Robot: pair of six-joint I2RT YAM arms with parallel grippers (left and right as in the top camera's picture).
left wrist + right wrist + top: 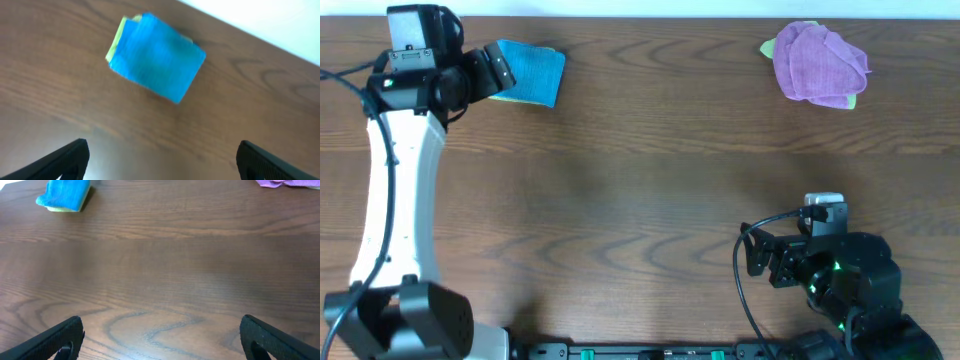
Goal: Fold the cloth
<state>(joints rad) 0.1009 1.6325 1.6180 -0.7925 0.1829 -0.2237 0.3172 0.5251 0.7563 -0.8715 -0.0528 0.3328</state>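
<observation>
A blue cloth [532,72] lies folded in a small rectangle at the far left of the table, with a yellow-green cloth edge showing under it. It shows in the left wrist view [156,59] and small in the right wrist view [64,194]. My left gripper [492,72] is open and empty just left of it, above the table [161,160]. A purple cloth [818,64] lies crumpled at the far right, over a yellow-green one. My right gripper [760,255] is open and empty near the front edge [161,337].
The brown wooden table [650,190] spans the whole view. The purple cloth's edge shows at the top right of the right wrist view [287,183]. A black cable [745,290] loops by the right arm's base.
</observation>
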